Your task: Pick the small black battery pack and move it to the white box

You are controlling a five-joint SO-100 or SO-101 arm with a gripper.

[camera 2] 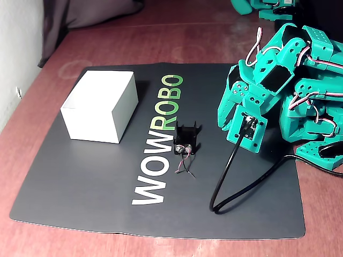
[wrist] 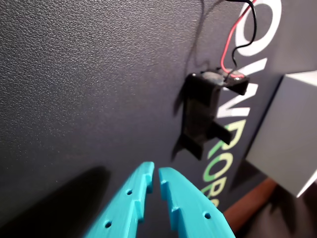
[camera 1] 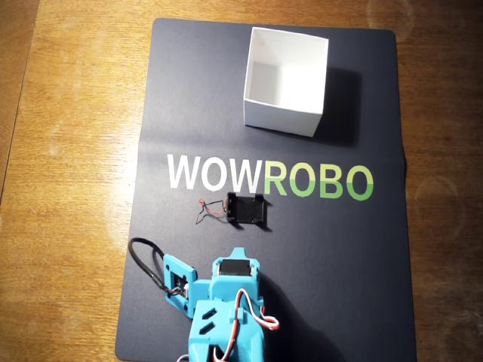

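Observation:
The small black battery pack (camera 1: pixel 247 209) lies on the dark mat just below the "WOWROBO" lettering, its red and black wires (camera 1: pixel 207 211) trailing to the left. It also shows in the wrist view (wrist: pixel 200 116) and in the fixed view (camera 2: pixel 186 138). The open white box (camera 1: pixel 281 117) stands at the far end of the mat, also visible in the wrist view (wrist: pixel 287 134) and the fixed view (camera 2: pixel 96 115). My teal gripper (wrist: pixel 154 171) hovers above the mat, short of the pack, shut and empty. From overhead my arm (camera 1: pixel 226 309) hides it.
The dark mat (camera 1: pixel 339 264) lies on a wooden table (camera 1: pixel 68 151). A black cable (camera 2: pixel 230 176) loops from my wrist across the mat's near side. More teal robot parts (camera 2: pixel 316 118) crowd the right edge of the fixed view.

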